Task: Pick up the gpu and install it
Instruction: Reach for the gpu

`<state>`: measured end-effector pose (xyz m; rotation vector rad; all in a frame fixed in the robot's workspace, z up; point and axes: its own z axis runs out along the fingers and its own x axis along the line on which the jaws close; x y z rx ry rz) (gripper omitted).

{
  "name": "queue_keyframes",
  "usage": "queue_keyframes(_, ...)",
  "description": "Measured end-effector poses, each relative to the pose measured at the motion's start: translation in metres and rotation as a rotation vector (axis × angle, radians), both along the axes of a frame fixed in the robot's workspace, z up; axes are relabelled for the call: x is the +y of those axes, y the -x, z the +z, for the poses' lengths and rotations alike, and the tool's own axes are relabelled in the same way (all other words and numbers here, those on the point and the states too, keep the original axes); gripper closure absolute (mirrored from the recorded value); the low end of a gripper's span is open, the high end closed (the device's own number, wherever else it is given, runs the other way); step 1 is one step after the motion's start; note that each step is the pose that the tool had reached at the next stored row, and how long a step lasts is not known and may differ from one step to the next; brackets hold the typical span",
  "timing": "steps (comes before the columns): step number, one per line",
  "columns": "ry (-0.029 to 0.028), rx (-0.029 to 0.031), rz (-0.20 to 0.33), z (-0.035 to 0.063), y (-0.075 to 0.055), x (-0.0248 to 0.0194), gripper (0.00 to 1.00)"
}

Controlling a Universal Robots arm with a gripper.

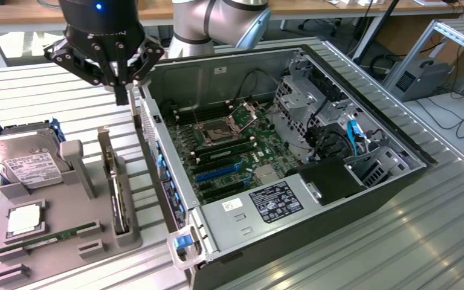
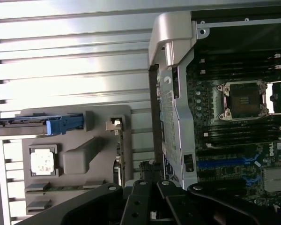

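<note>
Tray (image 1: 55, 241), exterior view's left: gpu (image 1: 113, 181) upright in its slot, not yet picked. Pincer (image 1: 121, 96) clenched on nothing, hovers above gpu's far end. Case (image 1: 296, 151) card slots bare. I judge everything left.

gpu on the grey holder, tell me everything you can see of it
The gpu stands on its long edge in a slot of the grey holder, beside the open computer case. It shows edge-on as a thin dark card with a pale metal bracket at one end. Only the holder touches it. The shut gripper hangs above, clear of it.
</note>
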<state>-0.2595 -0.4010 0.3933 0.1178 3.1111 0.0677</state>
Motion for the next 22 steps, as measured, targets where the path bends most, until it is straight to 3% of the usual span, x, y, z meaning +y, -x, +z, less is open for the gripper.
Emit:
queue_keyframes(15,0.0000,-0.0001,0.000,0.0000,0.006,0.0000,0.89)
queue_keyframes(22,0.0000,-0.0006,0.000,0.0000,0.024,-0.0005,0.89)
